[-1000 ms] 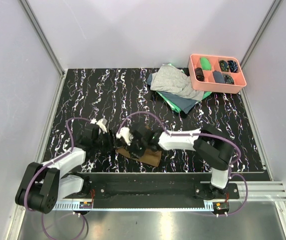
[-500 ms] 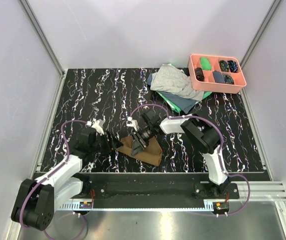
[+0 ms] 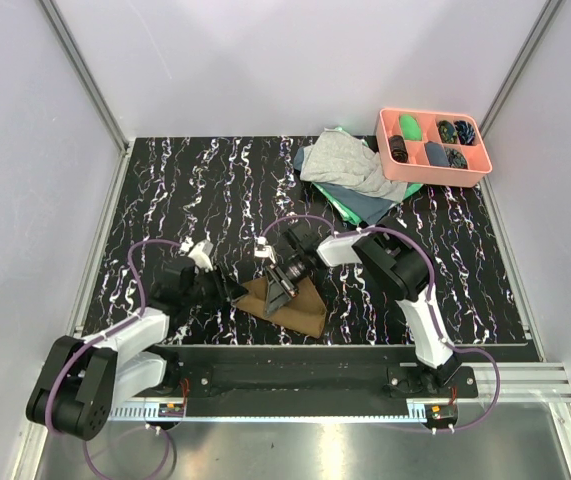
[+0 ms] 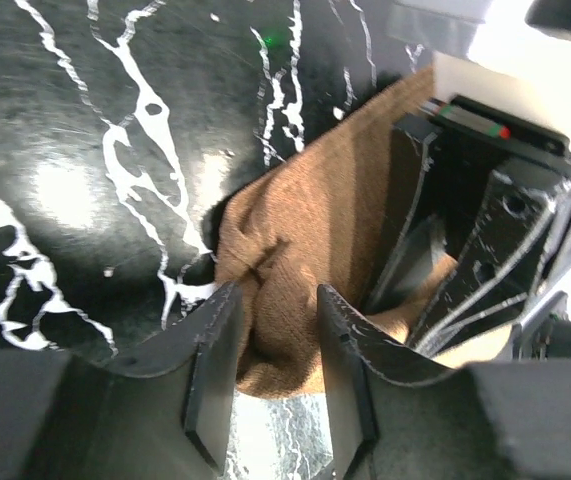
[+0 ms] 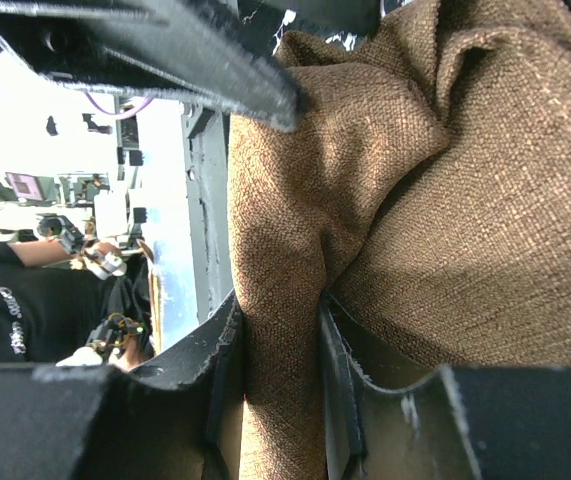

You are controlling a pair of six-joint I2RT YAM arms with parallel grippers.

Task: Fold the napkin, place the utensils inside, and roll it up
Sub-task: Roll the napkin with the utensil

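Brown cloth, the napkin [image 3: 305, 310], lies on the black marbled table [image 3: 195, 190] near the front edge, between the two arms, and only the right gripper has hold of it; the left is still closing on it. The left gripper [image 4: 275, 372] has its two fingers still part open around a rumpled corner of the fabric, closing on it. The right gripper [image 5: 280, 375] pinches a raised ridge of the napkin between its fingers, the cloth creasing sharply where it enters the gap. From above, the two grippers sit close together at the napkin's left end, the right one over the fabric itself.

As for progress, the work looks to be in the folding step. The napkin lies mostly flat, folded into a triangle and bunched only at the grippers, with no roll formed. No fork, spoon or orange-handled piece can be made out on or in the cloth in any view, so placing the utensils and rolling up seem to remain. A heap of grey and green cloths [image 3: 350, 170] and a pink tray [image 3: 430, 113] sit well apart at the far right.
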